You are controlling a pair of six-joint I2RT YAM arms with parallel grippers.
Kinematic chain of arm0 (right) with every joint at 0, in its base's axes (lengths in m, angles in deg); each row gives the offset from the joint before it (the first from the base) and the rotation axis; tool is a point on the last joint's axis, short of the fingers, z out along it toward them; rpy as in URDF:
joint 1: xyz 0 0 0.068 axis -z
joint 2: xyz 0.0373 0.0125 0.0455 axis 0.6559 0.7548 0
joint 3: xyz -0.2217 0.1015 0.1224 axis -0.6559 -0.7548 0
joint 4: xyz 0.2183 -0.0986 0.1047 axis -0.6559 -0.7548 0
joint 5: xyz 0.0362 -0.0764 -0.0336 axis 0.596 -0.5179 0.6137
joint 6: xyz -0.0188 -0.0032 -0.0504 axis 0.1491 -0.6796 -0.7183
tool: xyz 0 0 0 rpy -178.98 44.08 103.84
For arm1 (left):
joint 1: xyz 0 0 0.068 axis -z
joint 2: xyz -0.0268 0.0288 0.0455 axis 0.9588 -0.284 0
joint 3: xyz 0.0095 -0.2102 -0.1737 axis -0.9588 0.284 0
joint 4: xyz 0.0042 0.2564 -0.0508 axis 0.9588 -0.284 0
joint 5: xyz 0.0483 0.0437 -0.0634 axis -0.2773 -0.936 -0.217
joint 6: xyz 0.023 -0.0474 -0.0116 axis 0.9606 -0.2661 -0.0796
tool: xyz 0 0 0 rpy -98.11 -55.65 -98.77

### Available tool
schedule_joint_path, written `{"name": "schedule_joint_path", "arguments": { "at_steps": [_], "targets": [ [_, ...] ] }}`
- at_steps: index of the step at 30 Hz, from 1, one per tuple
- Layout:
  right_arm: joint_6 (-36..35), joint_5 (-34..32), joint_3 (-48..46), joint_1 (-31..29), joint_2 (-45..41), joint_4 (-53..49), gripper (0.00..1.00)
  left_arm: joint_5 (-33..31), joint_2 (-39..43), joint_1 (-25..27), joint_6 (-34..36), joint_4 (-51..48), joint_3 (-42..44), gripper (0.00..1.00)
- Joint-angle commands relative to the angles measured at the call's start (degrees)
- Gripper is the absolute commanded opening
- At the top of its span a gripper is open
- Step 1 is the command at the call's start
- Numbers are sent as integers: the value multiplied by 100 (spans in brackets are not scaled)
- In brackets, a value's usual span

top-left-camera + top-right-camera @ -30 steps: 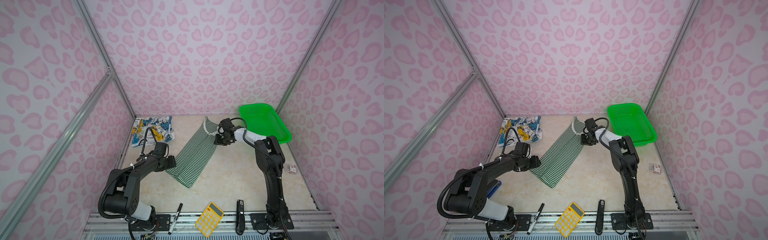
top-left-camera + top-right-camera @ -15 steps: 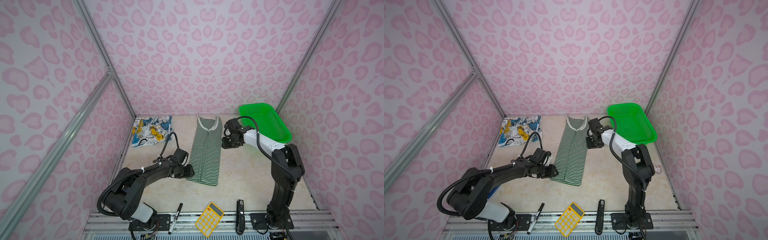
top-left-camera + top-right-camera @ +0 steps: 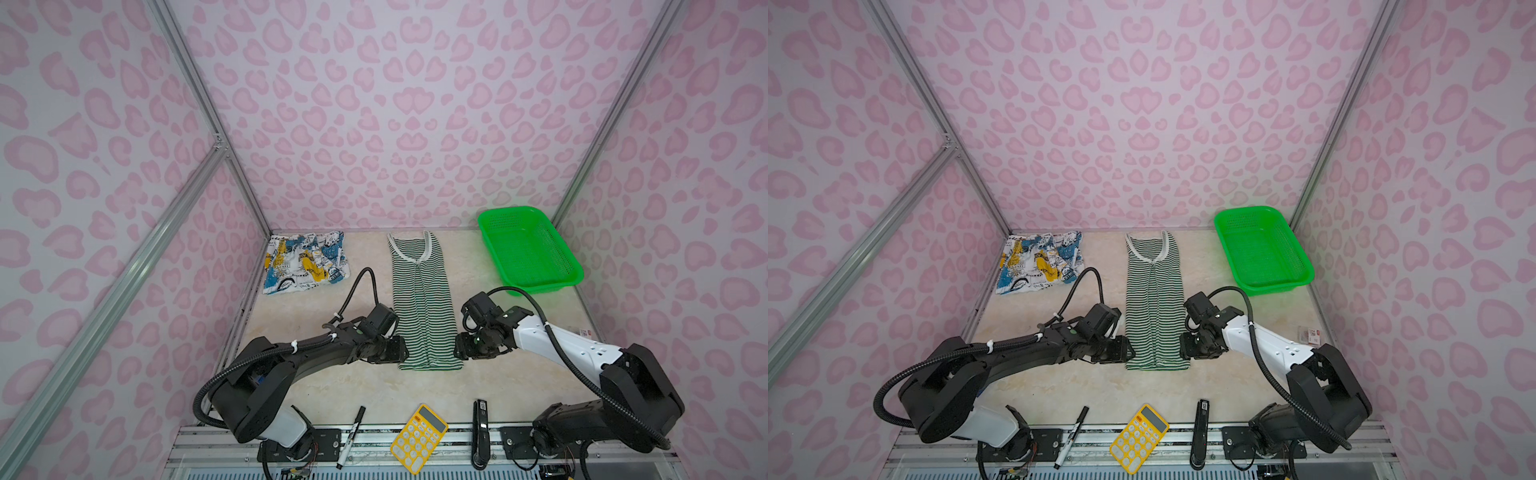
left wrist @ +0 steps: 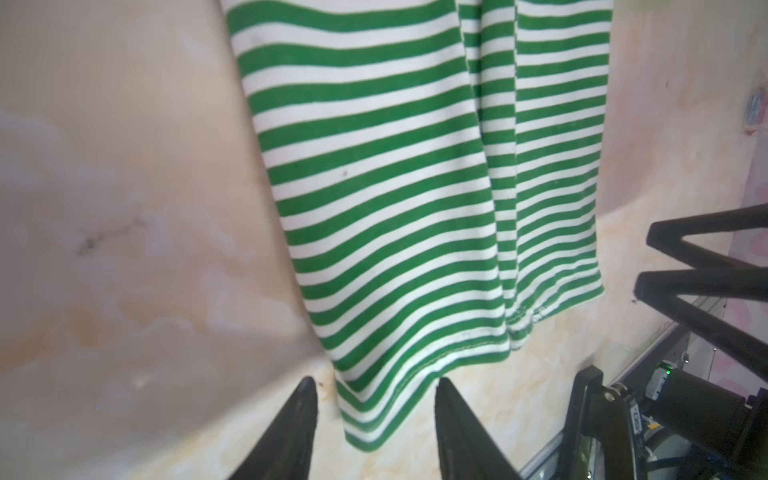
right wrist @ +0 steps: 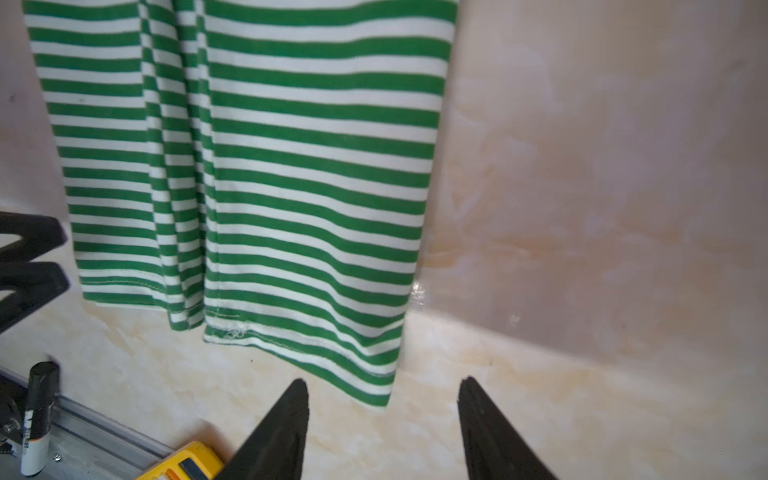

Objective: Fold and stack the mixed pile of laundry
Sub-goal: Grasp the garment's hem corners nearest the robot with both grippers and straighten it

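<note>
The striped garment [image 3: 422, 299] [image 3: 1154, 299] lies flat and long in the middle of the table, neckline at the far end, folded in along its length. My left gripper [image 3: 401, 353] [image 3: 1129, 353] sits low at the near hem's left corner. In the left wrist view that corner [image 4: 365, 415] lies loose between my open left gripper [image 4: 376, 380]. My right gripper [image 3: 457, 353] [image 3: 1183, 351] is at the hem's right corner, open [image 5: 384, 380], the striped garment [image 5: 257, 145] just ahead of the gap. The printed garment [image 3: 305, 262] [image 3: 1040, 262] lies folded at the far left.
A green basket [image 3: 536, 286] [image 3: 1279, 284] stands at the far right. Along the near edge lie a marker [image 3: 351, 436], a yellow calculator [image 3: 419, 438] and a black bar-shaped tool [image 3: 480, 432]. A small packet [image 3: 584, 331] lies at the right wall.
The striped garment swung from a diagonal lie to straight. Both grippers moved toward the near hem. The right gripper opened wider, and the left one narrowed a little.
</note>
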Motion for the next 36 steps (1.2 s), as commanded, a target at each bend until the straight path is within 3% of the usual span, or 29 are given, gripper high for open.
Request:
{"name": "schedule_joint_path", "arguments": {
  "at_steps": [1, 13, 16, 24, 28, 32, 36],
  "targets": [
    [339, 136, -301, -8, -24, 357, 60, -226, 158, 16, -352, -57, 236, 49],
    [741, 770, -816, 3, 305, 1397, 51, 202, -178, 228, -726, 752, 485, 37],
    [814, 829, -900, 4, 312, 1507, 43, 207, -135, 267, -796, 730, 528, 27],
    [802, 542, -1018, 2, -57, 1126, 11, 240, -73, 364, -847, 634, 574, 7],
    [739, 374, -1003, -3, -345, 828, 5, 213, -55, 440, -864, 581, 504, 3],
    [705, 337, -967, -3, -519, 703, 5, 172, -5, 536, -897, 532, 414, 3],
    [701, 271, -959, -3, -572, 553, 37, 143, -24, 610, -916, 536, 394, 3]
  ]
}}
